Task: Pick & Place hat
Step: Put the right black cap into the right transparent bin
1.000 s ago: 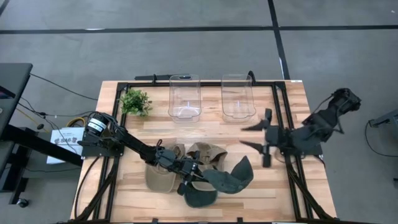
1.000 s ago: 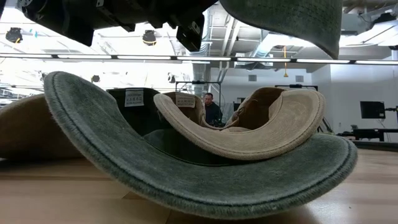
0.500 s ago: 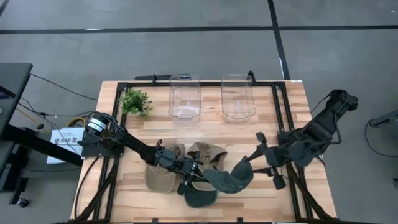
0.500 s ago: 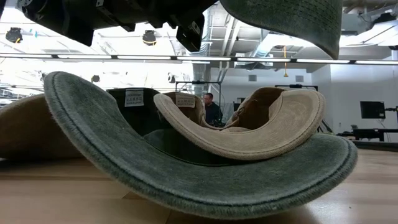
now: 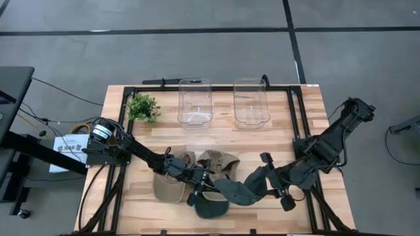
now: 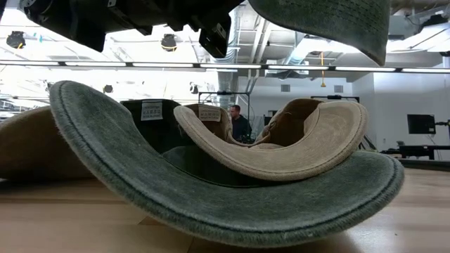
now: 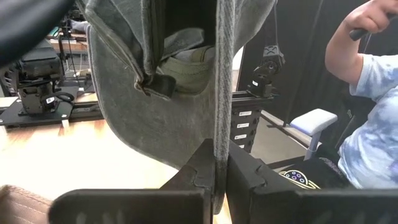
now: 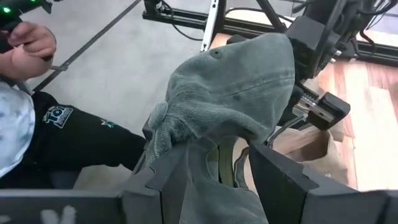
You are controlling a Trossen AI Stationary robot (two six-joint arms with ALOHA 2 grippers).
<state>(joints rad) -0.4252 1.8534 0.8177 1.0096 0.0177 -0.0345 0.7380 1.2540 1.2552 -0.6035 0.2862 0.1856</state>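
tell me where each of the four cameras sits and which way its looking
High view: above, looking straight down on the table, both arms and the two bins.
Low view: at tabletop height, facing the room through the caps; the green cap fills it.
Left wrist view: on the left arm; left gripper pinches the held green cap.
Right wrist view: on the right arm; right gripper straddles that cap.
Both wrist views share this cap and a person.

In the low view, the green hat (image 6: 211, 190) fills the picture and hides from you most of the worktop (image 6: 70, 225) behind it. The raised hat (image 6: 330, 24) is cut off by the top edge. In the left wrist view, the person (image 7: 367, 118) is cut by the right edge.
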